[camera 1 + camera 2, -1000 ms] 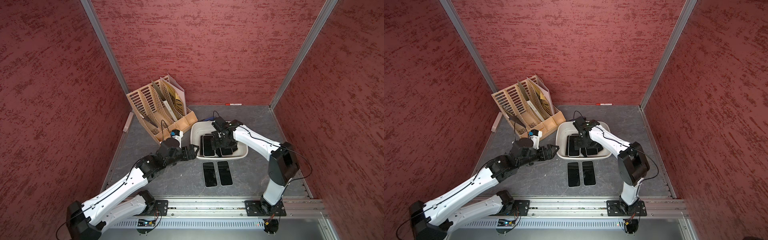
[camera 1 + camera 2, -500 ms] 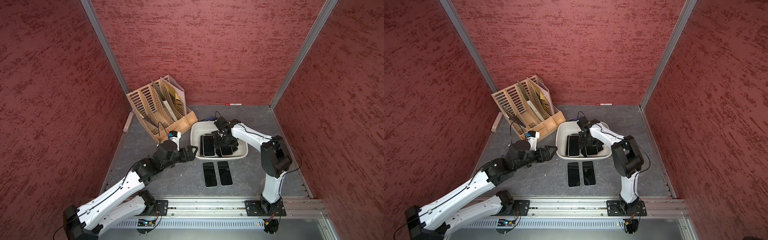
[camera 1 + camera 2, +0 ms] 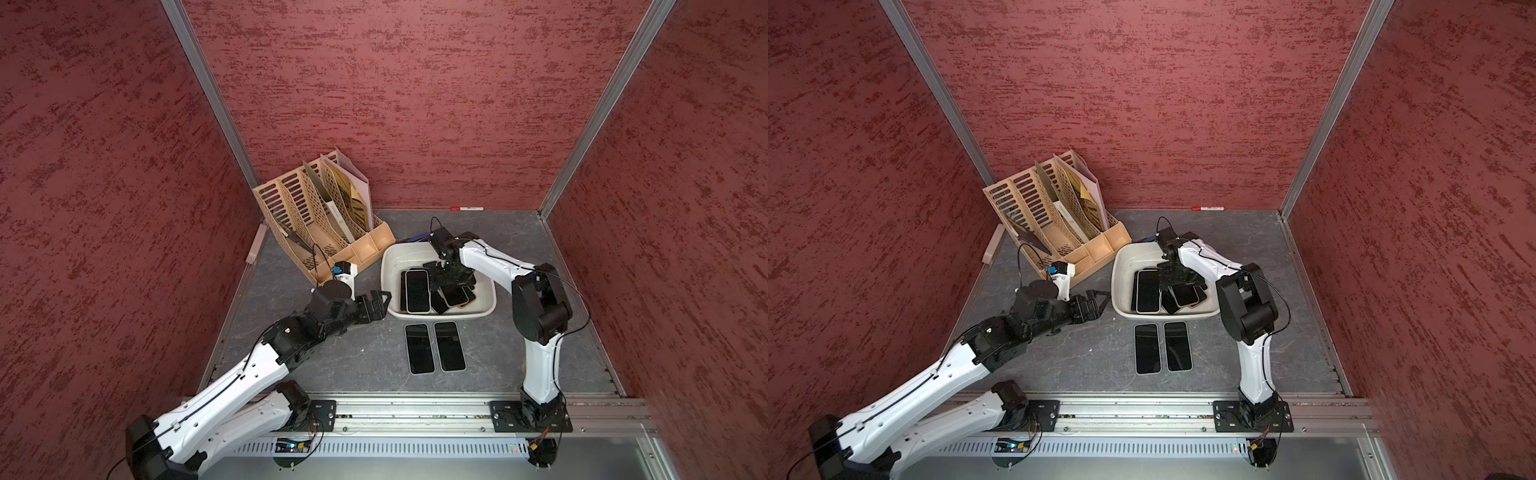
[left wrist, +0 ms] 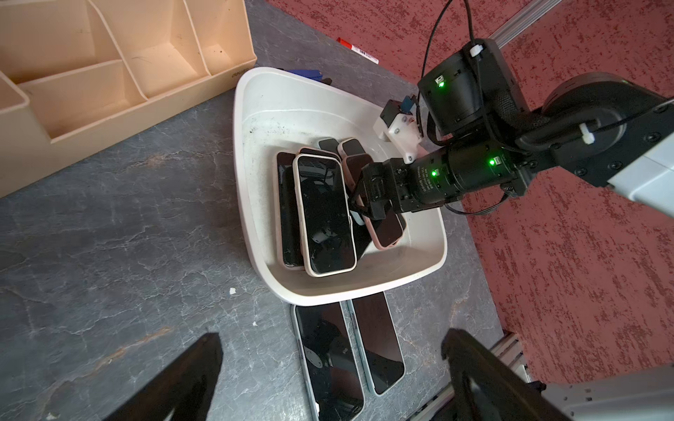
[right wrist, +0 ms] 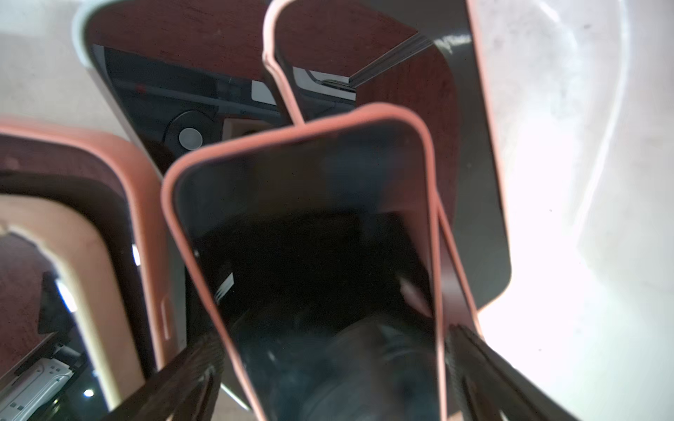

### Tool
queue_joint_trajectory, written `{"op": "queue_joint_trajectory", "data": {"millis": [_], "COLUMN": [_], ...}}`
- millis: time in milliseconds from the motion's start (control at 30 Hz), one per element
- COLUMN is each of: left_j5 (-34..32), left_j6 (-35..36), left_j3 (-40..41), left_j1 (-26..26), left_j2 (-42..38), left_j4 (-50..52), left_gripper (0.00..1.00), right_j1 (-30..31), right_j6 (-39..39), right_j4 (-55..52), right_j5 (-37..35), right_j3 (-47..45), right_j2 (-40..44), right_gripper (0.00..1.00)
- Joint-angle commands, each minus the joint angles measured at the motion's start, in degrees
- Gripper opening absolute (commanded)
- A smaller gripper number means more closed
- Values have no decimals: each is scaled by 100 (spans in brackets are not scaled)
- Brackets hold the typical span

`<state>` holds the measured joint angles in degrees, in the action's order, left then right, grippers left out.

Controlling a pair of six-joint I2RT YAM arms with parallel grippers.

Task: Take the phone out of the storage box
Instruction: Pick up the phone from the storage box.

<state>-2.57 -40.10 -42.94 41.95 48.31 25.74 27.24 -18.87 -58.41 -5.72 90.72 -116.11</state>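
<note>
Straddling a pink-cased phone [image 5: 310,237] now: right pincer [image 4: 359,202] is down in the storage box [image 3: 397,257], jaws spread wide, one finger along each long edge in the right wrist view. Released, nothing lifted. Can't tell whether the fingers already touch the case.

Delta over the last second: the right elbow has folded in toward the box and the wrist has dropped onto the pile. The pincer's spot over the pile barely shifts, so I read it as final alignment, not searching. Pile has shifted in both top views, the phone under the pincer now skewed.

That phone is still inside the box, on top of the heap on the side nearer the right arm. It lies askew across other phones, beside the white-cased phone [image 3: 417,291].

Other side: left pincer [image 3: 378,305] is also spread and empty. It hovers over the desk [image 3: 332,365] just beside the box's near corner. That arm has eased back a touch, nothing else.

Further out, two phones [image 3: 419,348] lie side by side on the desk just in front of the box, same count as a second ago. The file organizer [image 3: 316,216] behind the left arm is untouched.

Meaning: approach looks done, clench and lift come next. Risk: the case slips on the sloped stack, or neighbours get dragged along.
</note>
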Motion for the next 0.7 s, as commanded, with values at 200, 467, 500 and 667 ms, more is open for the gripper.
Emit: {"op": "queue_joint_trajectory", "data": {"millis": [200, 467, 500, 667], "left_j5": [131, 64, 45, 41], "left_j6": [-19, -235, -256, -339], "left_j3": [147, 231, 241, 293], "left_j1": [-144, -139, -146, -136], "left_j2": [-43, -242, -265, -255], "left_j4": [-107, -1, 1, -60], "left_gripper": [100, 100, 100, 100], "right_j1": [-62, -138, -151, -171], "right_j6": [203, 314, 321, 381], "right_j4": [55, 146, 144, 172], "right_j5": [-207, -111, -84, -28], "right_j3": [75, 133, 138, 107], "right_j2": [9, -213, -235, -211], "right_gripper": [98, 97, 96, 90]}}
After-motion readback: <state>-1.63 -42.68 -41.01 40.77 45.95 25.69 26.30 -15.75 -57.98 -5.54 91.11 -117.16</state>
